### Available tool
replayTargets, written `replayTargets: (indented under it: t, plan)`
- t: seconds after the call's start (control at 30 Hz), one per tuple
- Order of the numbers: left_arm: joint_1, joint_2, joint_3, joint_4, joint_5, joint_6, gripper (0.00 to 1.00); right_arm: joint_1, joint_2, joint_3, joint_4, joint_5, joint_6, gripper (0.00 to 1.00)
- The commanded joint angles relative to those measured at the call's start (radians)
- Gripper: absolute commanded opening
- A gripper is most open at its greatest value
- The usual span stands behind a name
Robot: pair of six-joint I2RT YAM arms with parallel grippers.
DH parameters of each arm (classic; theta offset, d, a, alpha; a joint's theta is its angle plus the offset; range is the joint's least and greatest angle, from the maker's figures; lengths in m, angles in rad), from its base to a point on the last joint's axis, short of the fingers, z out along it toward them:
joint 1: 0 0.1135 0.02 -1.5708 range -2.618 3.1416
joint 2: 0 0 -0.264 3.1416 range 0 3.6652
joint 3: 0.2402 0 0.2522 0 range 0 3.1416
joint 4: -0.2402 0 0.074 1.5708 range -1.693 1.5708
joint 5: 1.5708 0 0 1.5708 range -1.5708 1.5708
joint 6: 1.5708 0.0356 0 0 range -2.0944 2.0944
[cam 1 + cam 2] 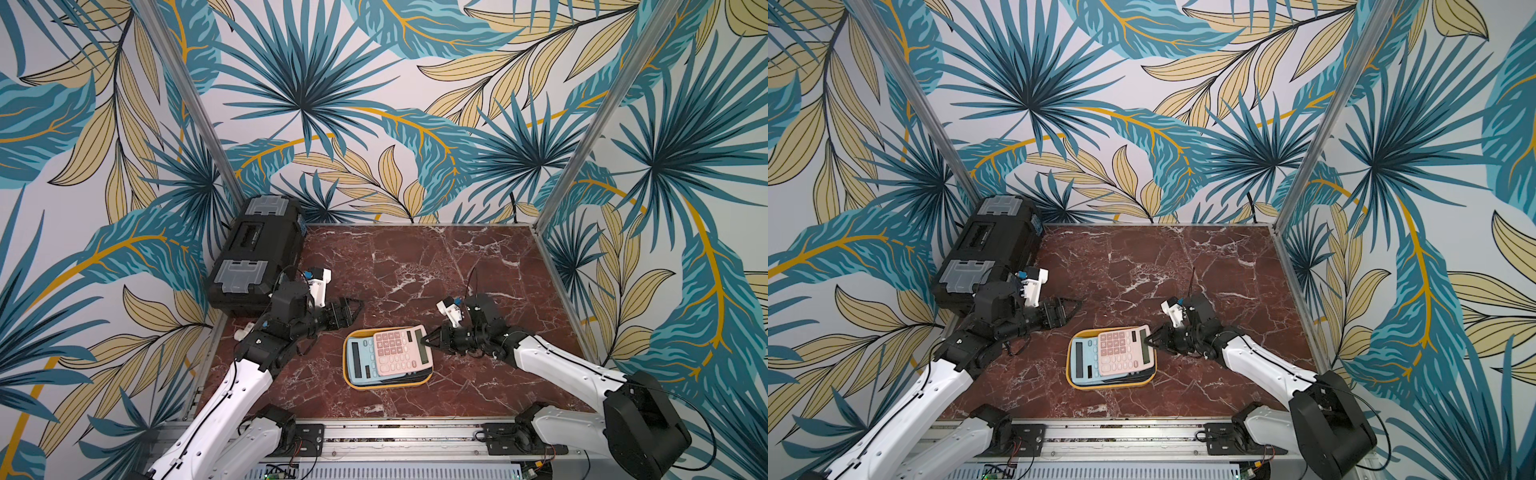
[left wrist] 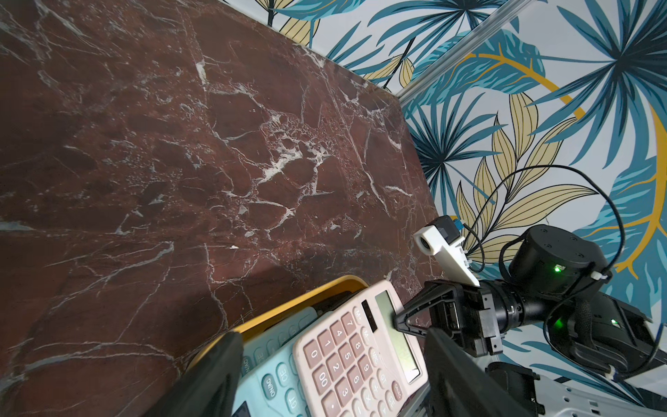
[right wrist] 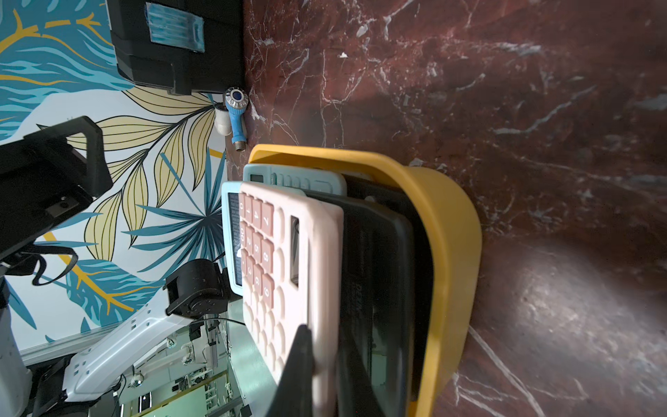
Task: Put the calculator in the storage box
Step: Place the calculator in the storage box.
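Nearby, black toolbox [image 1: 257, 253] well apart, blue calculator [image 1: 358, 360] beneath pink calculator [image 1: 400, 351]

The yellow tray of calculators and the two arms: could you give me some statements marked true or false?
The pink calculator lies on top of the blue calculator in the yellow tray. True.
The left gripper holds a calculator. False: it is open and empty, away from the tray.
The right gripper is shut, its tip at the pink calculator's display end. True.
The black toolbox sits inside the tray. False: it stands at the table's far left corner.
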Motion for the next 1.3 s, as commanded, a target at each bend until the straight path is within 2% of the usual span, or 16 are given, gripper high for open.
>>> replayTargets:
  t: [0.0,0.2,0.33,0.4,0.47,0.5,0.77,0.97,1.27]
  plan:
    - [0.007,-0.002,-0.026,0.032,0.003,-0.003,0.83,0.015,-0.005,-0.019,0.054,0.011,0.019,0.0]
    - [0.006,-0.009,-0.027,0.025,0.003,-0.001,0.83,0.029,-0.013,-0.033,0.073,0.023,0.037,0.0]
    - [0.007,-0.011,-0.029,0.024,0.003,-0.001,0.83,0.032,-0.029,-0.047,0.073,0.034,0.046,0.06]
    - [0.006,-0.01,-0.032,0.025,0.002,-0.002,0.83,0.034,-0.031,-0.053,0.073,0.036,0.047,0.12]
    - [0.005,-0.009,-0.033,0.027,0.003,-0.003,0.83,0.035,-0.031,-0.057,0.073,0.038,0.047,0.25]
    - [0.006,-0.01,-0.033,0.027,0.003,-0.003,0.83,0.034,-0.029,-0.057,0.073,0.037,0.048,0.26]
    - [0.006,-0.011,-0.032,0.017,0.008,-0.001,0.86,0.039,-0.035,-0.044,0.033,0.037,0.03,0.29]
    - [0.005,-0.011,-0.028,0.017,0.007,-0.001,0.87,0.039,-0.043,-0.034,-0.003,0.042,0.016,0.37]
    - [0.006,-0.015,-0.027,0.003,0.004,0.005,0.88,0.039,-0.082,0.006,-0.122,0.082,-0.036,0.39]
